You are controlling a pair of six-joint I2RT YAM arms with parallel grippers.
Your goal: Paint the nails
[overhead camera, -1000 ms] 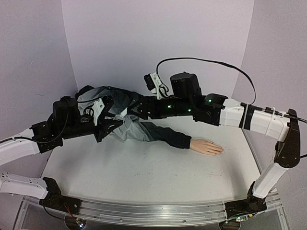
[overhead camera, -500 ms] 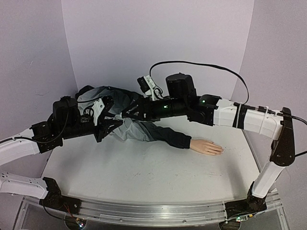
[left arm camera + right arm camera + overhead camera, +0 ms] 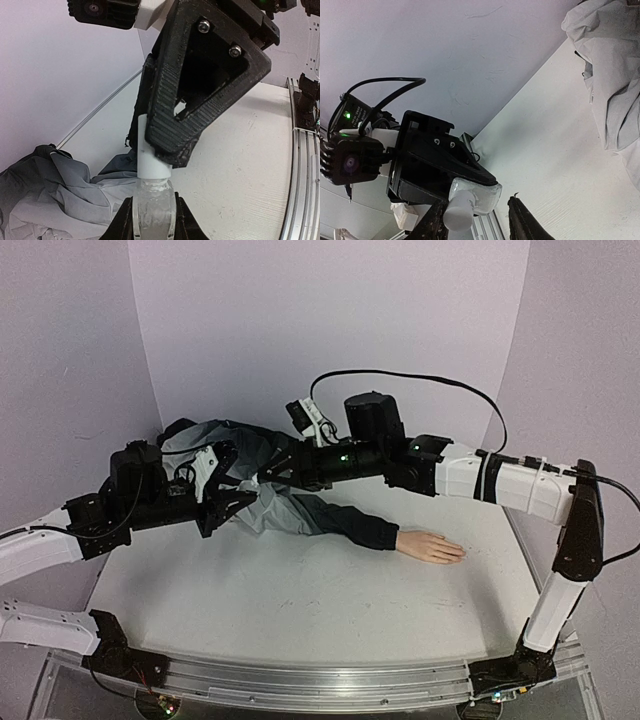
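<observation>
Across the table [image 3: 300,625], the mannequin hand [image 3: 430,545] lies near the right edge, nails [image 3: 457,555] bare of any brush. I judge we're uncapping: left fingers [image 3: 119,225] clench the bottle [image 3: 154,212], right fingers [image 3: 520,222] straddle its cap [image 3: 151,162], unclamped. Next: close, twist. The right arm has reached further left.

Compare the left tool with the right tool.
The left tool is shut on the body of the small translucent bottle; the right tool is open around the white cap, with a gap beside one finger. The left tool sits at the bottle's lower end, the right tool at its top. Both meet at that bottle.
</observation>
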